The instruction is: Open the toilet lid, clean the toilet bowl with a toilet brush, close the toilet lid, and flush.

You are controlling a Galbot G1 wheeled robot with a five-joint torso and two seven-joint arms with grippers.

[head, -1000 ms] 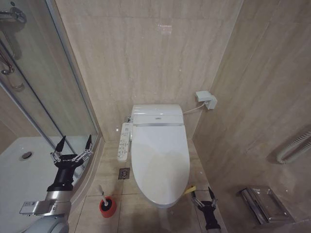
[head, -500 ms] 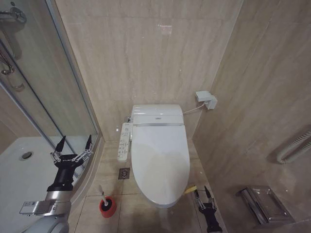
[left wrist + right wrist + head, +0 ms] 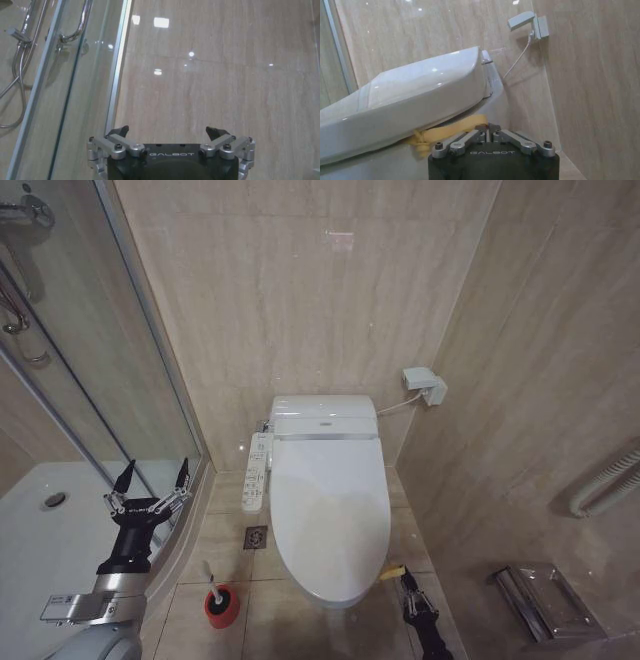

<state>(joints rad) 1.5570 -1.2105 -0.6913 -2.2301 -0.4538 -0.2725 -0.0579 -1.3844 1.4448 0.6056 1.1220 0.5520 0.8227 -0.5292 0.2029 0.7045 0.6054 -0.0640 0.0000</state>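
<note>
Head view: since the earlier frame the right gripper [image 3: 412, 590] has drawn its fingers together on the yellow strap [image 3: 394, 571] at the front right of the closed toilet lid [image 3: 330, 510]; its arm is cut off by the frame's edge. The left gripper [image 3: 150, 480] stays raised by the shower glass [image 3: 100, 380], spread wide and empty. The toilet brush [image 3: 212, 582] stands in its red holder [image 3: 222, 608] on the floor.

Left wrist view: left gripper [image 3: 167, 131] wide apart.

Right wrist view: right gripper [image 3: 487, 129] pinches the yellow strap [image 3: 445, 131] under the toilet lid [image 3: 405, 101].

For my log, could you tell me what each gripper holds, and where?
The right gripper is shut on the toilet lid's yellow strap, at its free end. The left gripper is open, holding nothing.
</note>
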